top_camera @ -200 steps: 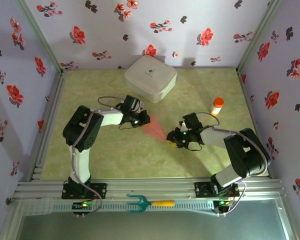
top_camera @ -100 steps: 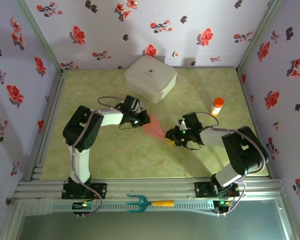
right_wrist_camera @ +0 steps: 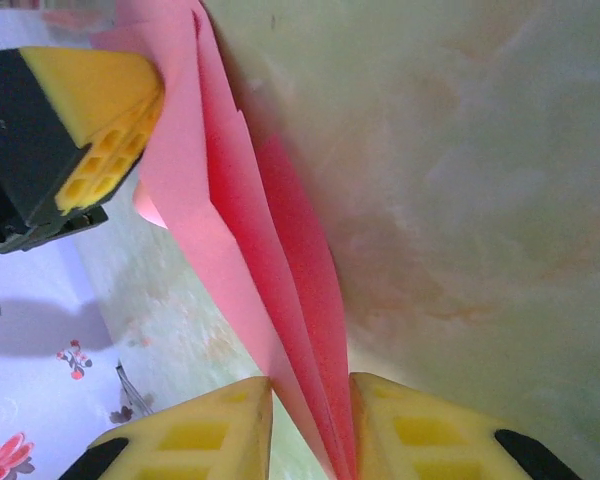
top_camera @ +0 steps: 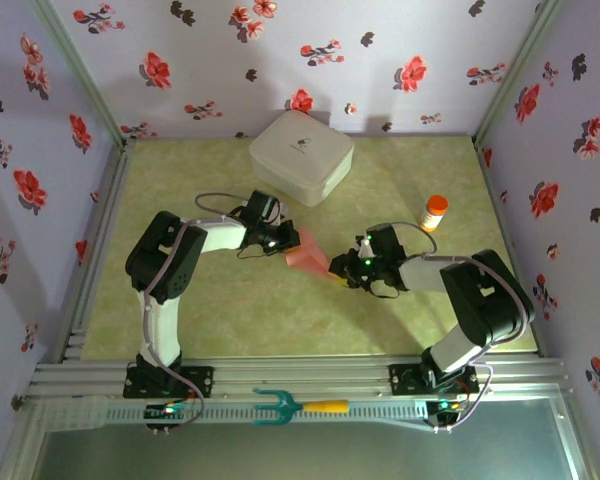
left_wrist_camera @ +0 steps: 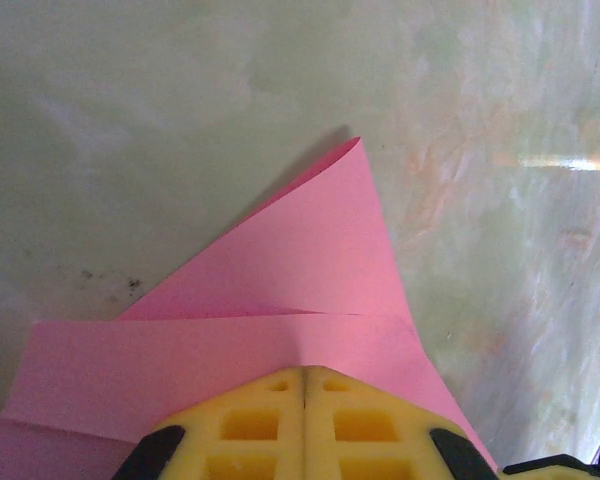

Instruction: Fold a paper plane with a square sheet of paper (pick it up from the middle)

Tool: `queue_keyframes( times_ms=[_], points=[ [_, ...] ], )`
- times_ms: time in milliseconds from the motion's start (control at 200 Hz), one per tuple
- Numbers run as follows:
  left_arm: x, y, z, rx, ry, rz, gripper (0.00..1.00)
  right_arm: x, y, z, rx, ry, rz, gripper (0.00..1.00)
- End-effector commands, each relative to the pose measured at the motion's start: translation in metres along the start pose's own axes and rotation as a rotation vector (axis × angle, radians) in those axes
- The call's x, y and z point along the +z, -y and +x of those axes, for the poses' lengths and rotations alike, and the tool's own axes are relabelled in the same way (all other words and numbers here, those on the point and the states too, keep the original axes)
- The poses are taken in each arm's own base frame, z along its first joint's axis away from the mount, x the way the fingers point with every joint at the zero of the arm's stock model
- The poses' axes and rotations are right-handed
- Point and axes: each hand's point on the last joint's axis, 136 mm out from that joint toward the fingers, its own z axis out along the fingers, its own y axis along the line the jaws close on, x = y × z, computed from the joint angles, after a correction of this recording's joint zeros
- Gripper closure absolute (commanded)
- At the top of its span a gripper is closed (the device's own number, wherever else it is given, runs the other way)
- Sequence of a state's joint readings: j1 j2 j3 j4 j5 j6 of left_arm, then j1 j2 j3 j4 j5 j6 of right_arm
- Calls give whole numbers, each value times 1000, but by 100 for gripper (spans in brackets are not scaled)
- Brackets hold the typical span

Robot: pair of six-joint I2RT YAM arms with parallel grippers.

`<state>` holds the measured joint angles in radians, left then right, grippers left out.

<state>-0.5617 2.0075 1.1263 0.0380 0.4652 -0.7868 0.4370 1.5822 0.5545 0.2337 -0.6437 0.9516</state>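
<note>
The pink-red paper is folded into a pointed dart, the paper plane (top_camera: 308,258), and it spans the gap between my two grippers at mid-table. My left gripper (top_camera: 290,243) is shut on its wide end; in the left wrist view the yellow pads (left_wrist_camera: 250,425) are pressed together on the paper plane (left_wrist_camera: 310,260). My right gripper (top_camera: 338,275) is at the narrow end. In the right wrist view the folded layers of the paper plane (right_wrist_camera: 195,180) pass between the right gripper (right_wrist_camera: 312,380) fingers, against one pad and with a gap at the other. A left finger (right_wrist_camera: 110,130) shows at the top left.
A white rounded box (top_camera: 301,155) stands at the back of the green mat. An orange-capped bottle (top_camera: 435,212) stands upright just behind my right arm. A teal fork with a yellow handle (top_camera: 290,406) lies on the front rail. Flowered walls close in three sides.
My right gripper has shifted only slightly and turned a little. The paper between them keeps much the same tapering, folded shape. My left gripper stays put.
</note>
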Motion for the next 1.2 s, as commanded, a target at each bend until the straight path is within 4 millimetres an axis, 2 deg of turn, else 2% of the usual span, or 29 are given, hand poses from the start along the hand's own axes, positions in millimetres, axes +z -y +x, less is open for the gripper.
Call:
queue_keyframes(
  times_ms=[0,270,500,770,1195],
  points=[
    [3,-26,16,-54,-52,-72,99,-1,1,-2,-14,5,-16,72],
    [3,-26,14,-54,-50,-72,99,-7,5,1,-16,12,-14,70],
    [3,-25,14,-53,-50,-71,99,-8,1,-2,-32,23,-36,71],
    [3,-24,14,-52,-51,-69,98,-10,5,-5,-41,32,-28,72],
    [-1,-17,10,-38,-34,-53,96,-13,4,-5,-54,43,-39,84]
  ],
)
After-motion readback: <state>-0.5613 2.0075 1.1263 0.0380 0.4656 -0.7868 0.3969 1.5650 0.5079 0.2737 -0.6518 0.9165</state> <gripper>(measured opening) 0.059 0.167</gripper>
